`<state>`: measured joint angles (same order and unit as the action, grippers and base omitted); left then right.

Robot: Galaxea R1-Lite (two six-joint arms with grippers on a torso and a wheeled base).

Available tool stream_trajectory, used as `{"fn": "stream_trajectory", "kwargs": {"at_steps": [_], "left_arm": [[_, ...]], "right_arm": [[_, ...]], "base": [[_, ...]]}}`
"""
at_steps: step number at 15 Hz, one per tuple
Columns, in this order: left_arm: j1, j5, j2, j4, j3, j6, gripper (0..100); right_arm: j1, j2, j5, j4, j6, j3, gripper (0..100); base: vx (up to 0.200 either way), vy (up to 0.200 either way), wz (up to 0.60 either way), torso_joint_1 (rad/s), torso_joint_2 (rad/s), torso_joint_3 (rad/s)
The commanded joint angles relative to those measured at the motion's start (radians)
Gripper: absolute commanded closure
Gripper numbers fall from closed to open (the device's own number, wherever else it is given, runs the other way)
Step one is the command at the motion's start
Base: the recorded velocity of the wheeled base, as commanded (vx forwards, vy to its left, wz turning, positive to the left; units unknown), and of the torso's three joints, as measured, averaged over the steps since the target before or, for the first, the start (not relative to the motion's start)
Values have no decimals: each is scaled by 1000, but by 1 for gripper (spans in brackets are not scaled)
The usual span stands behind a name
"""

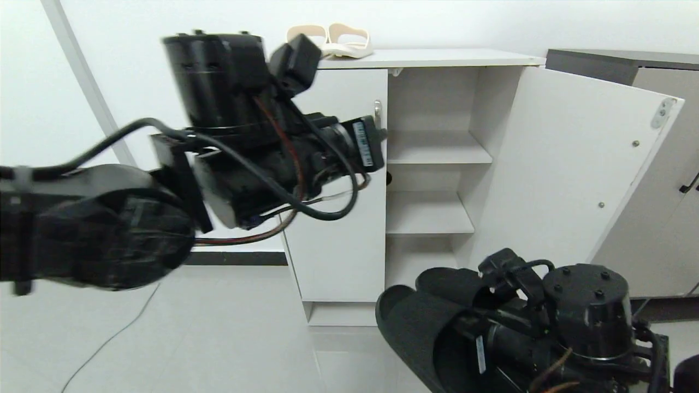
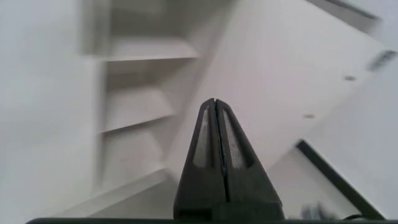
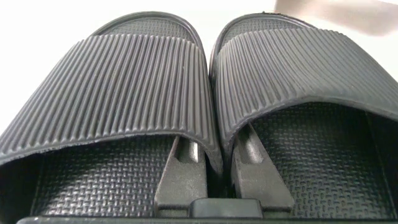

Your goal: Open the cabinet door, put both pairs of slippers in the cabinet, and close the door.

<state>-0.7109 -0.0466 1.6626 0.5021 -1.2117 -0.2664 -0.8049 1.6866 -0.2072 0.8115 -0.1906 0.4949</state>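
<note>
The white cabinet [image 1: 338,245] stands with its right door [image 1: 568,164] swung wide and its left door shut. Bare shelves [image 1: 431,215] show inside. A beige pair of slippers [image 1: 330,41] lies on the cabinet top. My right gripper [image 3: 217,180] is shut on the black pair of slippers [image 1: 431,322], one finger inside each slipper, pinching their touching inner walls; it holds them low in front of the open compartment. My left arm [image 1: 262,147] is raised before the shut left door. The left gripper [image 2: 215,106] is shut on nothing and faces the open shelves [image 2: 137,106].
A grey cabinet [image 1: 655,218] stands right behind the open door. A thin cable [image 1: 109,338] trails over the pale tiled floor at the left. A diagonal white beam [image 1: 82,76] runs along the wall on the left.
</note>
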Motion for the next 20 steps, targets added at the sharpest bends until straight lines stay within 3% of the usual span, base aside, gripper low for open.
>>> {"fn": "stream_trajectory", "kwargs": {"at_steps": [1,2,3,4,6,7,8,10,12,13,14,15,17,18,19,20], "left_arm": [[65,-257,-455,-157,330,104,100],[197,-289,-604,-243,420,142,100],[292,-291,-693,-298,465,173,100],[444,-322,-880,-395,564,177,100],[557,-386,-1087,-448,713,179,100],[715,-386,-1232,-456,871,185,100],[797,-366,-1324,-456,969,208,100],[887,-285,-1489,-458,1106,254,100],[895,-154,-1577,-435,1212,314,100],[895,-67,-1575,-444,1212,303,100],[895,70,-1574,-502,1212,305,100],[861,109,-1574,-519,1207,328,100],[674,93,-1606,-507,1210,314,100],[680,83,-1606,-507,1210,296,100],[712,62,-1663,-505,1210,303,100],[712,-19,-1663,-505,1210,315,100]], "right_arm": [[46,119,-109,0,-18,100,100],[52,143,-152,0,-18,125,100],[56,159,-178,0,-16,129,100],[61,177,-231,0,-16,140,100],[59,182,-236,2,-18,149,100],[59,182,-238,2,-18,146,100],[56,182,-239,2,-20,145,100],[53,180,-239,2,-20,143,100],[46,182,-239,2,-20,139,100],[43,185,-239,2,-21,137,100],[36,186,-239,2,-20,134,100],[35,186,-238,2,-20,134,100],[30,185,-239,2,-20,134,100],[27,185,-239,2,-18,134,100],[24,185,-239,3,-18,134,100],[21,185,-239,3,-20,139,100]], "base": [[0,0,0,0,0,0],[0,0,0,0,0,0],[0,0,0,0,0,0],[0,0,0,0,0,0],[0,0,0,0,0,0],[0,0,0,0,0,0],[0,0,0,0,0,0],[0,0,0,0,0,0],[0,0,0,0,0,0],[0,0,0,0,0,0],[0,0,0,0,0,0],[0,0,0,0,0,0],[0,0,0,0,0,0],[0,0,0,0,0,0],[0,0,0,0,0,0],[0,0,0,0,0,0]]}}
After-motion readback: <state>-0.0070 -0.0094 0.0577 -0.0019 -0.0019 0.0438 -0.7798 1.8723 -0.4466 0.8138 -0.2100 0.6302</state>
